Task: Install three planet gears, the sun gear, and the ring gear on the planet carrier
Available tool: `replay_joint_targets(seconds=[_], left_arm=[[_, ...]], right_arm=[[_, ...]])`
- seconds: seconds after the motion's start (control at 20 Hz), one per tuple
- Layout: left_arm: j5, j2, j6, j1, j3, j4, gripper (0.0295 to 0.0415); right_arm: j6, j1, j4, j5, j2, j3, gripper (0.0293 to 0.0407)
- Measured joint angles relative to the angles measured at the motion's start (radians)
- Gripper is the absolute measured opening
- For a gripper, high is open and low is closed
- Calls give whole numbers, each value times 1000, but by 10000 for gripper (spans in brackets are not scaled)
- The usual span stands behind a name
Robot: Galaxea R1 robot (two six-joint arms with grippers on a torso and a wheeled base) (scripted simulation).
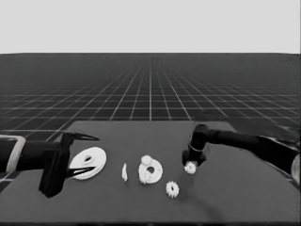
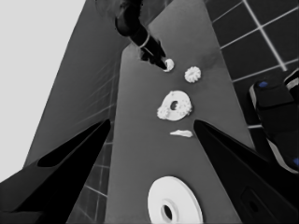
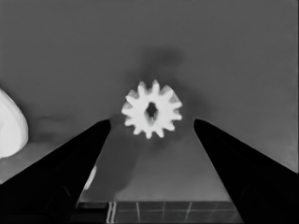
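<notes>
My right gripper hangs open just above a small toothed gear that lies flat on the table, one finger on each side of it. The smaller round part sits mid-table with two gears on it, one at its far edge and one at its near left. Another loose gear lies nearer the front. No stem shows on any gear. The larger round part lies under my waiting, open left gripper, not held.
A thin white piece lies between the two round parts. In the right wrist view a white part shows at the picture's edge. Dark machinery stands past the table's edge.
</notes>
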Motion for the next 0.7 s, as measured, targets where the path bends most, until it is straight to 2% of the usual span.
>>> replay_joint_targets(seconds=[0.15, 0.4, 0.5, 0.7], left_arm=[[0, 0, 0, 0, 0, 0, 385], [0, 0, 0, 0, 0, 0, 385], [0, 0, 0, 0, 0, 0, 385], [0, 0, 0, 0, 0, 0, 385]], right_arm=[[-22, -54, -39, 36, 23, -56, 385], [-27, -64, -47, 45, 29, -71, 385], [-28, -65, -48, 45, 29, -71, 314], [-28, -65, -48, 45, 29, -72, 312]])
